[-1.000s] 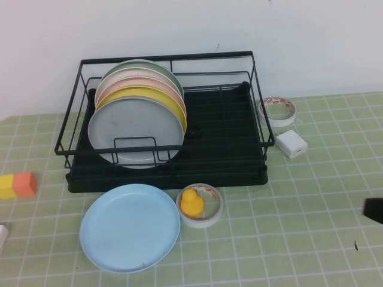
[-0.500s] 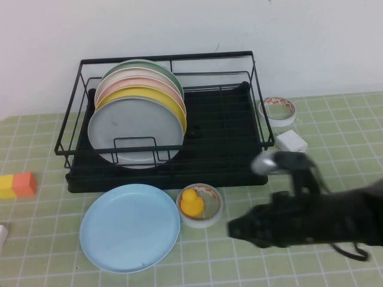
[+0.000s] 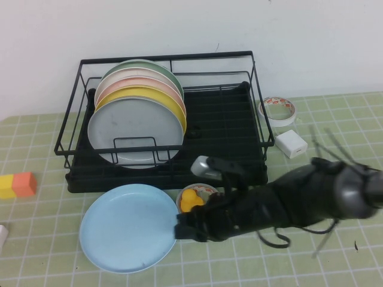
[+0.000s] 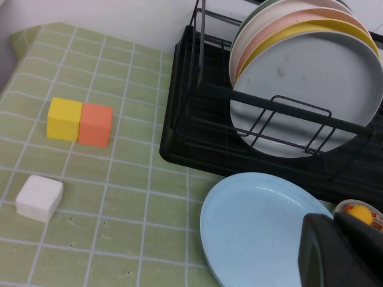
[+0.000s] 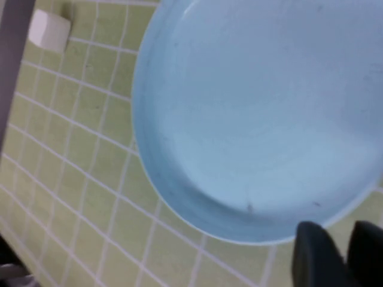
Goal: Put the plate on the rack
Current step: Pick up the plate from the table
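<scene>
The light blue plate (image 3: pixel 128 227) (image 4: pixel 257 227) (image 5: pixel 257 107) lies flat on the green mat in front of the black wire rack (image 3: pixel 167 57) (image 4: pixel 179 119). Several plates stand in the rack's left half, a grey one (image 3: pixel 134 128) in front. My right gripper (image 3: pixel 182 227) (image 5: pixel 346 251) hangs low at the plate's right rim, beside it and apart from it. Its fingers stand open by a narrow gap, with nothing between them. My left gripper (image 4: pixel 336 226) shows only in the left wrist view, with its dark fingers together and holding nothing.
A tape roll with a yellow duck (image 3: pixel 191 200) sits right behind my right gripper. Another tape roll (image 3: pixel 278 109) and a white adapter (image 3: pixel 291 143) lie right of the rack. Orange and yellow blocks (image 3: pixel 17 184) (image 4: pixel 81 119) and a white block (image 4: pixel 39 197) are at the left.
My right arm has swept in from the table's right edge to the plate's right rim. The plate and rack have not moved.
</scene>
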Controlling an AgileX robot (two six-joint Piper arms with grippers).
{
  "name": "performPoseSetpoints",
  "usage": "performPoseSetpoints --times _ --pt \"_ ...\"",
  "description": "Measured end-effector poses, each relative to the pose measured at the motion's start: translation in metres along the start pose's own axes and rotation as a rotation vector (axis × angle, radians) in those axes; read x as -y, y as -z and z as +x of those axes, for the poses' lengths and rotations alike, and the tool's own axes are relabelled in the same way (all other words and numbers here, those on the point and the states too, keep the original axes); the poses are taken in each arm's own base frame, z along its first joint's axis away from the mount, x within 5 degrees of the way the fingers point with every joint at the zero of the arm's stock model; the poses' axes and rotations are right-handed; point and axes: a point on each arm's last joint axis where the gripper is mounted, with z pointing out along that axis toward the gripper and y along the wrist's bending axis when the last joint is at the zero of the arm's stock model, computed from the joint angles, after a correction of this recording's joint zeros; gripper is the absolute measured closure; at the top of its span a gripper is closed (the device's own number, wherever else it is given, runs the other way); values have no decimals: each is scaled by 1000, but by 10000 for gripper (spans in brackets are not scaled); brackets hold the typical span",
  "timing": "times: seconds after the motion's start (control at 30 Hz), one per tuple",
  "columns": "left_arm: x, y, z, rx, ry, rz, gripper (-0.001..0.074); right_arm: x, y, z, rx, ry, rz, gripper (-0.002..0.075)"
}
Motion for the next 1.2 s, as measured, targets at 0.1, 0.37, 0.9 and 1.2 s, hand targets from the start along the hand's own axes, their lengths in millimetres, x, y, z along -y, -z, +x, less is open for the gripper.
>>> performPoseSetpoints --times 0.1,0.37,0.9,1.2 --pt "0 0 0 0 2 1 736 3 -16 -5 -23 -58 -40 505" --pt "0 0 0 3 5 2 737 13 -37 -11 -13 -133 -39 426" --pt "0 -1 1 4 31 13 736 25 -46 -17 34 -144 44 426" --pt "1 -1 1 5 38 17 736 29 -65 -20 10 -137 -1 510"
